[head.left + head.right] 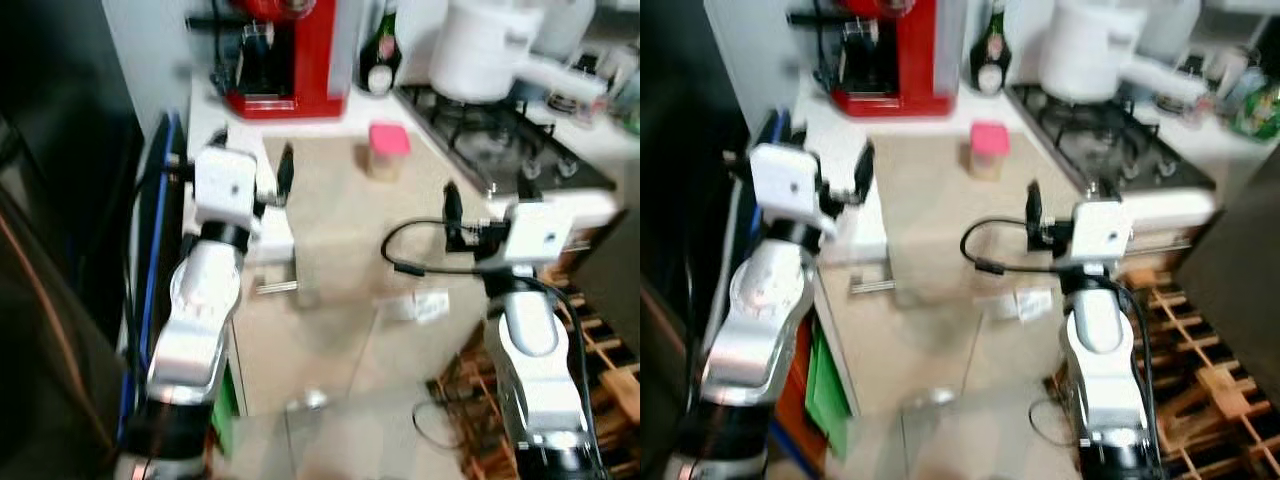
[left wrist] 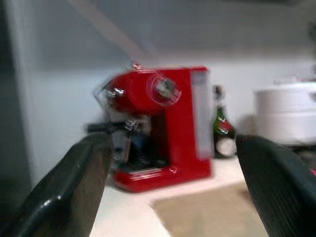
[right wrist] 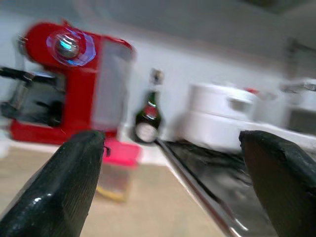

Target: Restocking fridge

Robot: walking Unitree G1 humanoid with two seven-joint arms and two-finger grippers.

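**Two open claws over the kitchen surface**

The pictures are a bit blurry. The robot looks down at a tan surface [image 1: 330,250] in a kitchen. Both arms are held up over it.

The left claw [image 1: 252,160] is at about 10 o'clock in the head view. Its two black fingers [image 2: 64,192] are spread wide apart and hold nothing. The right claw [image 3: 173,187] is at about 3 o'clock. Its fingers [image 3: 59,192] are spread wide too, with nothing between them.

A small jar with a pink lid [image 1: 388,150] stands on the surface at about 12 o'clock, between the two claws and farther away. It is well apart from both claws.

Behind it, at 11 o'clock, stands a red coffee machine [image 1: 285,55]. Just beside that, at 12 o'clock, is a dark green bottle [image 1: 380,50]. At 1 o'clock a big white pot [image 1: 485,45] sits on a black gas stove [image 1: 500,145].

A black cable [image 1: 405,250] loops out by the right arm. Some small white papers [image 1: 420,305] are against the cabinet front near it.
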